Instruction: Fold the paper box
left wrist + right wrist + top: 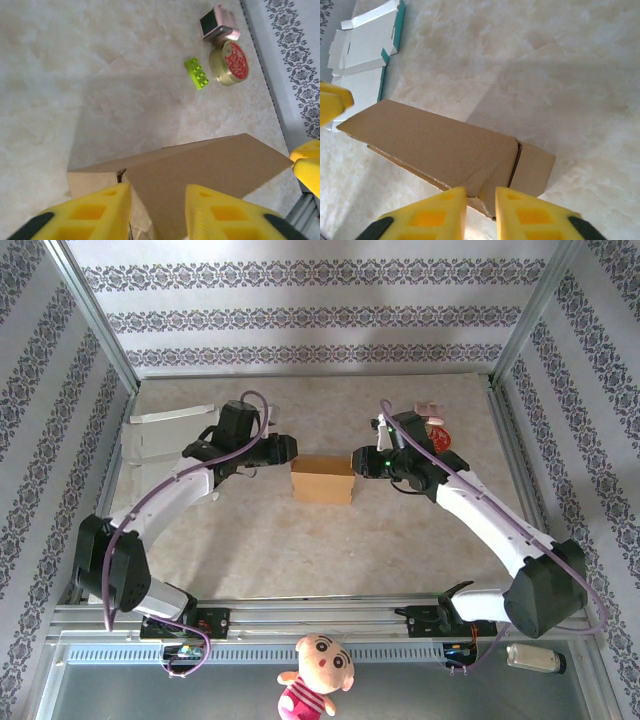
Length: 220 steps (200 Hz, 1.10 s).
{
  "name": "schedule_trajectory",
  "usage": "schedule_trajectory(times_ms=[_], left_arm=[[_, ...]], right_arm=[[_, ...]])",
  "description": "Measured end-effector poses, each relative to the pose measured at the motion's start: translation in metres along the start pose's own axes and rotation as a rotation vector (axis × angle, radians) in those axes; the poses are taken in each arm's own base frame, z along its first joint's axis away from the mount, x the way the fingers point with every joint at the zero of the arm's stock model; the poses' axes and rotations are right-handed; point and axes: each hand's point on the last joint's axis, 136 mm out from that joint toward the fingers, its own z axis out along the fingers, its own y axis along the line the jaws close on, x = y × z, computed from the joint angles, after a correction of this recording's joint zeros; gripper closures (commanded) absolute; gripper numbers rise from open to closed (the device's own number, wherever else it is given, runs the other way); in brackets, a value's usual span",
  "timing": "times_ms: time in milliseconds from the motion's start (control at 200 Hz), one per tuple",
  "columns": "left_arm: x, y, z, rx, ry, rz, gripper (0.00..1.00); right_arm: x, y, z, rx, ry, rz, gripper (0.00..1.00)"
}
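The box (323, 480) is showing plain brown cardboard, matt, and fibrous at its cut edges. The table (300, 550) is looking like smooth pale stone, giving off a soft sheen. The left gripper (157, 192) and right gripper (480, 195) are wearing smooth, dull yellow plastic fingers (95, 212). The round tin (230, 62) is gleaming as gold metal, the green brick (196, 73) is shining as glossy plastic, and the doll (318, 672) is looking like soft cloth.

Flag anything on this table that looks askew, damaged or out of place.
The brown paper box in the middle looks worn: its end flap sits bent, and the cardboard edge beside it is ragged. A plush doll lies off the table, past its near edge. Nothing looks spilled.
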Motion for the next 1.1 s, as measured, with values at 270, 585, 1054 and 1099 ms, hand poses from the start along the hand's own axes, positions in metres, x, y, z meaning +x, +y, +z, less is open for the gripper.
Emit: schedule_trajectory(times_ms=[270, 585, 1054, 1099], left_arm=[[0.016, 0.007, 0.008, 0.022, 0.021, -0.047, 0.85], [0.019, 0.008, 0.009, 0.032, 0.017, -0.066, 0.62], [0.026, 0.014, 0.013, 0.033, 0.017, -0.076, 0.68], [0.028, 0.015, 0.015, 0.045, 0.007, -0.075, 0.69]], right_arm=[[0.012, -0.007, 0.013, 0.011, 0.030, 0.010, 0.87], [0.013, -0.006, 0.008, 0.032, 0.049, -0.015, 0.68], [0.004, -0.024, 0.027, 0.093, 0.047, 0.005, 0.69], [0.005, -0.025, 0.031, 0.086, 0.042, 0.003, 0.70]])
